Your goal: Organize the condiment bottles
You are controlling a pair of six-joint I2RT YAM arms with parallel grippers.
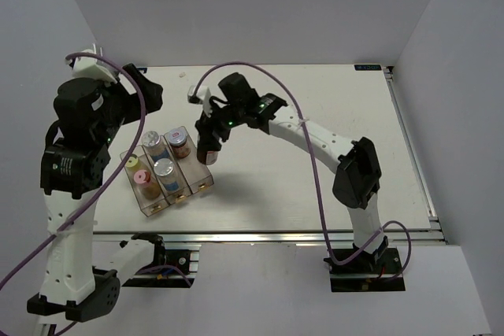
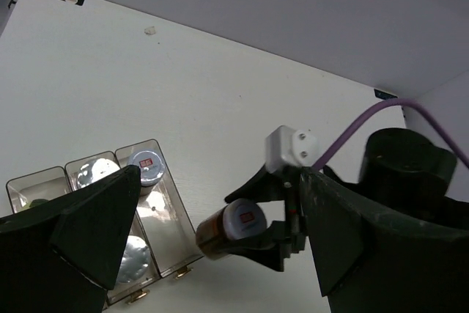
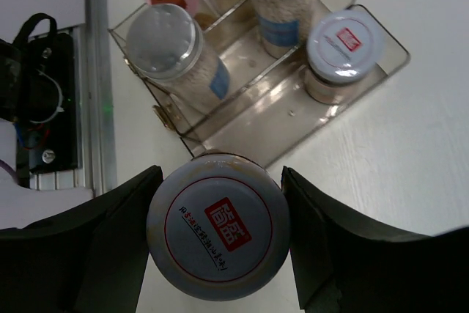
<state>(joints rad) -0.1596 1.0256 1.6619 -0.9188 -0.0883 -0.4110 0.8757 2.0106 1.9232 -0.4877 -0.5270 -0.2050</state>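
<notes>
Closest to your right wrist camera is the brown jar (image 3: 216,236). Its grey lid with a red square label fills the gap between the dark fingers (image 3: 110,240) of your right gripper (image 3: 218,234). Those jaws are closed on the jar, one finger against each side of it.

From above, you see the jar held under the gripper just beside the right-hand compartment of the clear tray (image 1: 202,181), at that compartment's near end. In the wrist view the lid overlaps the tray's near corner. The jar's base is clear of the bench (image 1: 268,186).

Five more jars stand upright in the tray:
- **Right compartment:** a second grey-lidded jar (image 1: 180,138), with the same red label, stands at the far end.
- **Middle compartment:** two silver-lidded jars with blue labels stand in it, the far silver jar (image 1: 151,141) and the near silver jar (image 1: 164,168).
- **Left compartment:** the yellow-lidded jar (image 1: 131,161) stands at the far end, with the pink-lidded jar (image 1: 142,177) in front of it.

Your left gripper (image 2: 220,181) hangs above the far left of the bench, beyond the tray's far end. Its jaws are spread wide with nothing between them. Its camera looks between them at the tray and at the brown jar in the other arm's grip.
</notes>
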